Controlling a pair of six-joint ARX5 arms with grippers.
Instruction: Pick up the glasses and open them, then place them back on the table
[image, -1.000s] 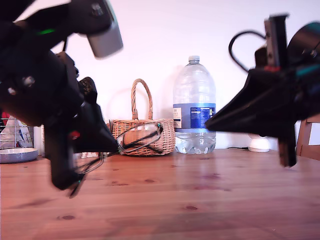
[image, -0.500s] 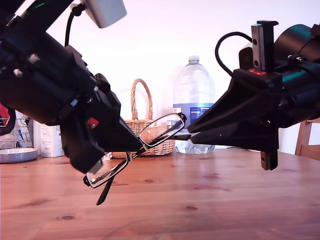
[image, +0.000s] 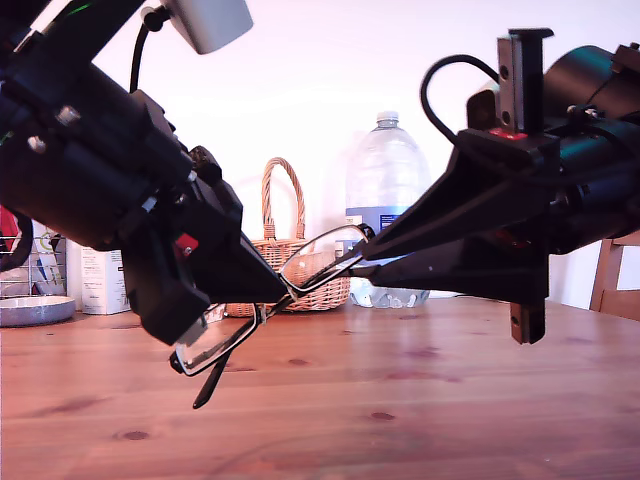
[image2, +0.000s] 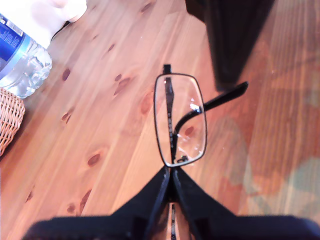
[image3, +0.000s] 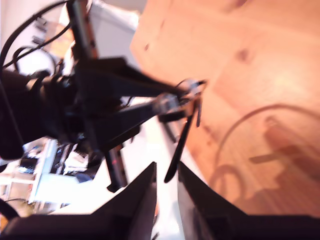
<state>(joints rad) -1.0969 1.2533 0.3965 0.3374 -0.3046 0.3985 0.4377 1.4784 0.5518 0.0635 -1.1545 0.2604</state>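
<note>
The thin black-framed glasses (image: 270, 300) hang tilted above the reddish knotted table (image: 400, 400), my first gripper (image2: 171, 176) pinching the bridge, my second gripper (image3: 167, 172) nipping a temple; wicker basket (image: 285, 265) and water bottle (image: 388, 215) stand behind.

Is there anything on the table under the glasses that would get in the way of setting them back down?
Nothing visible. The glasses hang in my first gripper above bare table; the basket and water bottle stand farther back.

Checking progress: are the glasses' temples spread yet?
No: both temples of the glasses still lie folded behind the frame.
</note>
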